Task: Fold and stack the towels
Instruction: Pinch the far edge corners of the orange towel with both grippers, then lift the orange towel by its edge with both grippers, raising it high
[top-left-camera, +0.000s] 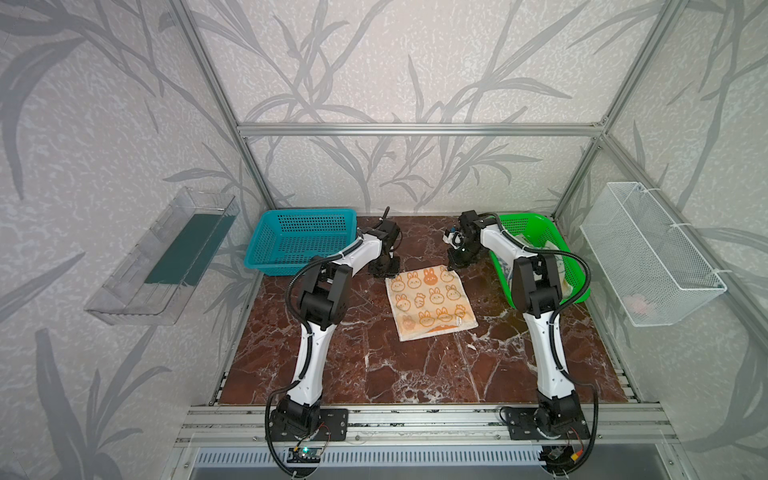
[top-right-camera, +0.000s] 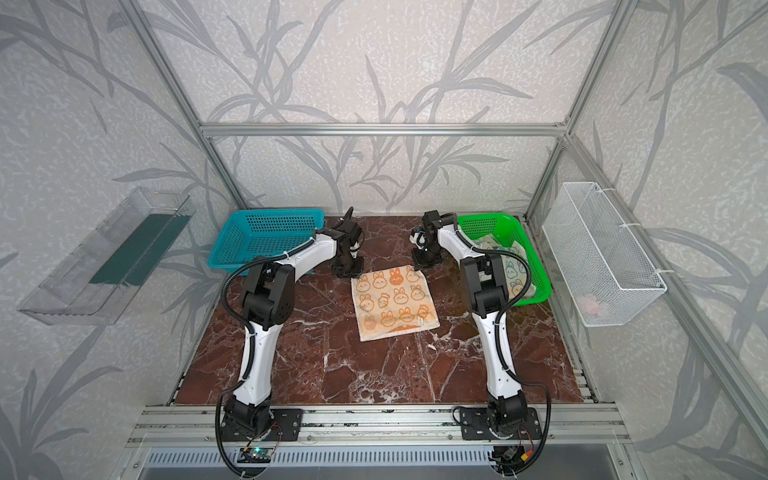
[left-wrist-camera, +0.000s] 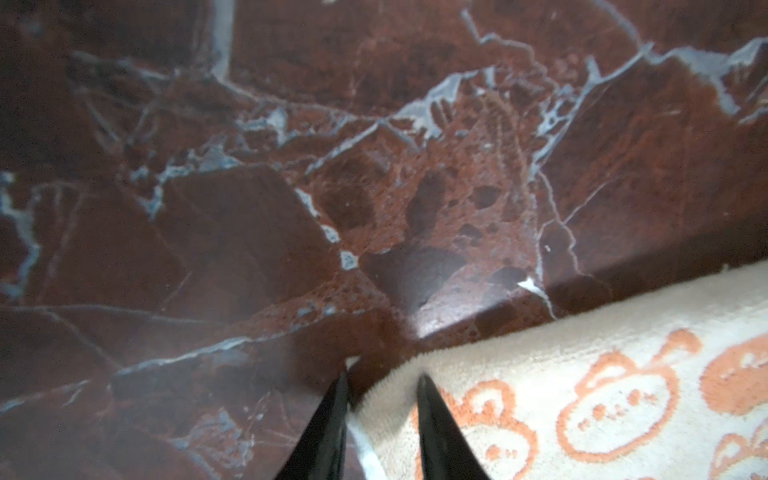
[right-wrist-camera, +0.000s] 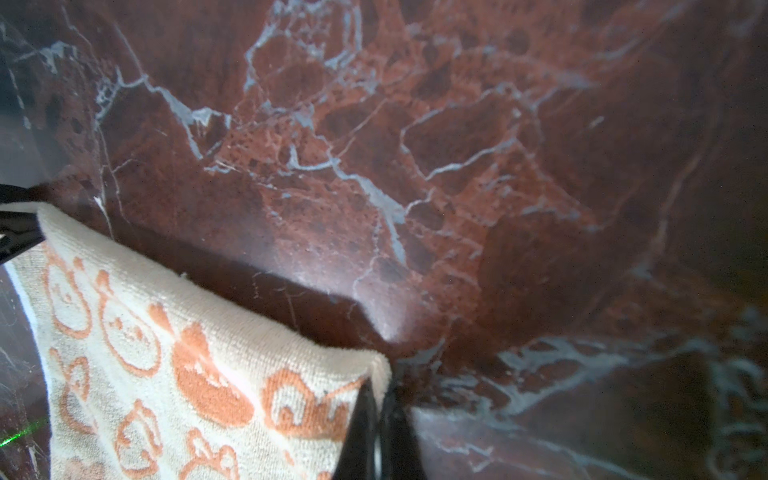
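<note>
The peach bunny towel (top-left-camera: 430, 303) (top-right-camera: 395, 301) lies flat on the marble bench (top-left-camera: 415, 374), around its middle and a little toward the far side, turned slightly askew. My two arms reach to its far edge, one at each corner.

My right end effector (top-left-camera: 457, 264) (top-right-camera: 424, 261) sits at the far right corner. The right wrist view shows it (right-wrist-camera: 376, 386) clenched, with the tip of the towel (right-wrist-camera: 166, 374) pinched between the two black fingers.

My left end effector (top-left-camera: 384, 272) (top-right-camera: 348, 270) is down at the far left corner. In the left wrist view its fingers (left-wrist-camera: 436, 428) stand apart, astride the corner: one over the towel (left-wrist-camera: 582, 395), one over bare bench (left-wrist-camera: 249, 208), with the cloth's curled edge in the gap between them (left-wrist-camera: 382, 378). I cannot tell whether they press the cloth.

To the far right, just beyond my right arm, a green basket (top-left-camera: 582, 286) (top-right-camera: 540, 270) holds more towels (top-right-camera: 513, 270), cream with blue bunnies. At the far left corner stands a blue basket (top-left-camera: 307, 212) (top-right-camera: 278, 212), well apart from the spread towel.
</note>
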